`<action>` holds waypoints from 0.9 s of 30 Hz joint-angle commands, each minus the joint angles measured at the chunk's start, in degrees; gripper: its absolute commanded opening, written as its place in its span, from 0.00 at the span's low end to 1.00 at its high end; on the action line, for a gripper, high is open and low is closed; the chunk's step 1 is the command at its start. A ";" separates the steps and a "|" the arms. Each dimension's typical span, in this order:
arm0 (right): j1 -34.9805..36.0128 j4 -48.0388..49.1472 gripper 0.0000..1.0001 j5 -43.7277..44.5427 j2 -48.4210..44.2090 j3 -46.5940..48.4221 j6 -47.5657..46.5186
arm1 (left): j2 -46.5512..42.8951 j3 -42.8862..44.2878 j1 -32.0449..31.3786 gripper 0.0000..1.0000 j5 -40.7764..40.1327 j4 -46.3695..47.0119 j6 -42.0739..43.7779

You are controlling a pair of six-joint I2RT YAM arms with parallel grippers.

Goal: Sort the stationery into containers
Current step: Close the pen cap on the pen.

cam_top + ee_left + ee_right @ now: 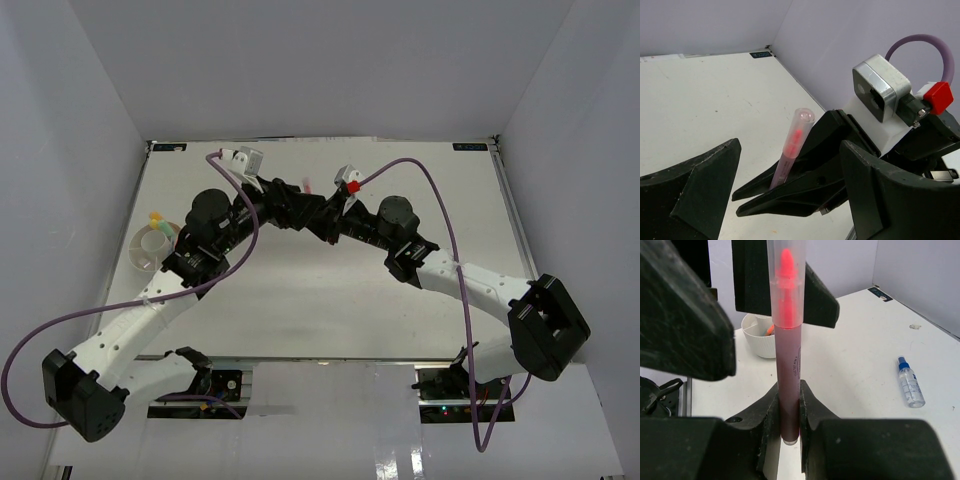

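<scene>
Glossy plastic marker (789,375) (partly translucent), matt table (865,350)

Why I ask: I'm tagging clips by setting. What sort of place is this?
Probably a robotics lab test cell: a white table boxed in by plain pale walls, with the left arm and right arm bolted at its near edge, trailing purple cables.

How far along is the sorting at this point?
Done: a few pieces, yellow and green among them, sit in the dish. In hand: the right gripper is shut on a pink marker, held upright, with the left gripper open around it. Left: that marker and the blue-capped bottle lying on the table.
</scene>
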 commanded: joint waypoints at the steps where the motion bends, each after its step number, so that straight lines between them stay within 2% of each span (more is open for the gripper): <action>1: -0.06 1.50 0.08 0.78 0.06 -0.09 -1.04 | 1.05 3.09 -0.04 0.91 1.43 0.46 2.54; 12: -0.06 0.36 0.08 0.43 -0.55 -0.18 -1.48 | 5.44 8.01 1.19 0.79 1.96 -0.50 4.21; 17: -0.06 0.35 0.08 0.34 -0.46 -0.09 -1.48 | 5.97 8.63 1.19 0.66 1.79 -1.73 5.70; 26: -0.14 0.35 0.08 0.16 -0.20 0.08 -1.48 | 5.36 9.07 1.28 0.60 1.87 -2.26 6.67; 27: -0.14 0.27 0.08 0.16 -0.20 0.08 -1.39 | 5.36 9.15 1.28 0.57 2.05 -2.26 6.67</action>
